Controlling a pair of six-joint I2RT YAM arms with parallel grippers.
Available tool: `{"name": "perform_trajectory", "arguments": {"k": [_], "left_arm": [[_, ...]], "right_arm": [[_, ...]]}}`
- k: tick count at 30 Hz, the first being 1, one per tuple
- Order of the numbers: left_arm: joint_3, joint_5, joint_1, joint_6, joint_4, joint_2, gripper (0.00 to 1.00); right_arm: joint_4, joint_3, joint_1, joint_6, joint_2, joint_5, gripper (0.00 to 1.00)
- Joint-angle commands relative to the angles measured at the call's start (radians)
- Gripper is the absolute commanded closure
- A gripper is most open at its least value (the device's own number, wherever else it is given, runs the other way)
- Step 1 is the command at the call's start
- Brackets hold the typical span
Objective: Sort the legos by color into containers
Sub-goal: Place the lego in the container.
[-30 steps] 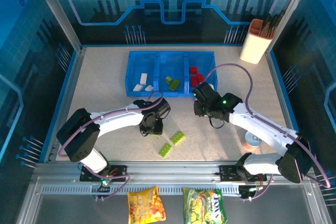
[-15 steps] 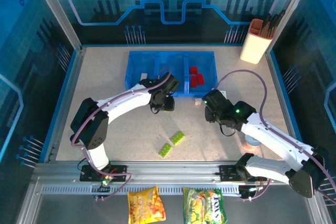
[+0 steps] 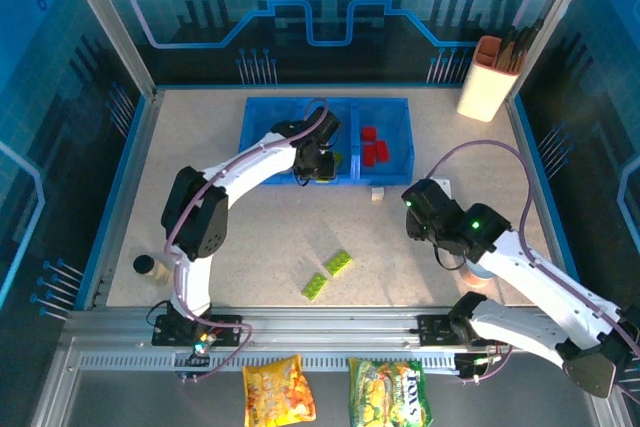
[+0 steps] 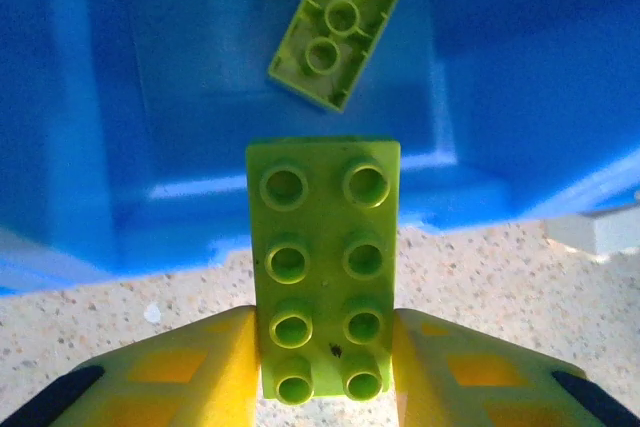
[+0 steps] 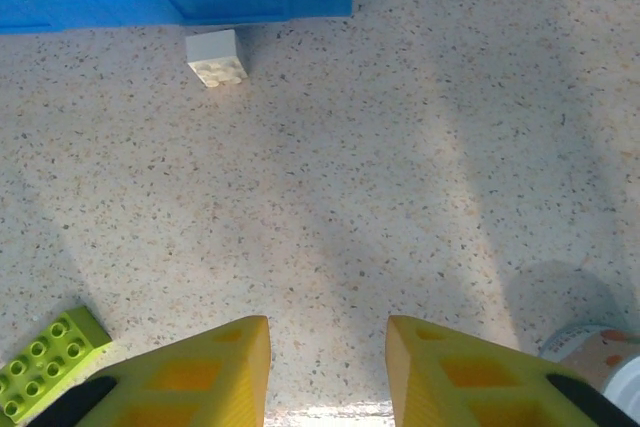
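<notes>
The left pincer (image 4: 322, 347) has carried a lime brick (image 4: 322, 247), clamped between its fingers, from the worktop (image 3: 250, 237) to over the tray's (image 3: 262, 127) middle compartment, where the greens lie. The right pincer (image 5: 327, 362), open and empty, has backed away from the tray.

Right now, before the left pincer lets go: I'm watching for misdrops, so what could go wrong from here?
1. The left pincer holds the green brick with only its far end seemingly past the front wall of the tray; released here, it might catch the wall and tip back onto the table.
2. The open right pincer, if it reached leftward for the white brick, could meet the left arm stretched over the tray.
</notes>
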Motion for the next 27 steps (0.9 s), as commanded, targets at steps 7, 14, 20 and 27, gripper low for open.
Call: {"name": "perform_trajectory", "arguments": {"k": [7, 14, 20, 27], "left_arm": [[0.171, -0.120, 0.030, 0.017, -0.055, 0.137, 0.62], [0.264, -0.196, 0.031, 0.018, -0.104, 0.214, 0.62], [0.281, -0.240, 0.031, 0.015, -0.130, 0.239, 0.61], [0.281, -0.234, 0.034, 0.012, -0.128, 0.263, 0.60]], "right_arm": [[-0.090, -0.023, -0.016, 0.037, -0.067, 0.039, 0.63], [-0.130, -0.029, -0.019, 0.043, -0.123, 0.045, 0.63], [-0.159, -0.033, -0.022, 0.045, -0.167, 0.064, 0.63], [-0.152, -0.033, -0.024, 0.046, -0.171, 0.061, 0.63]]}}
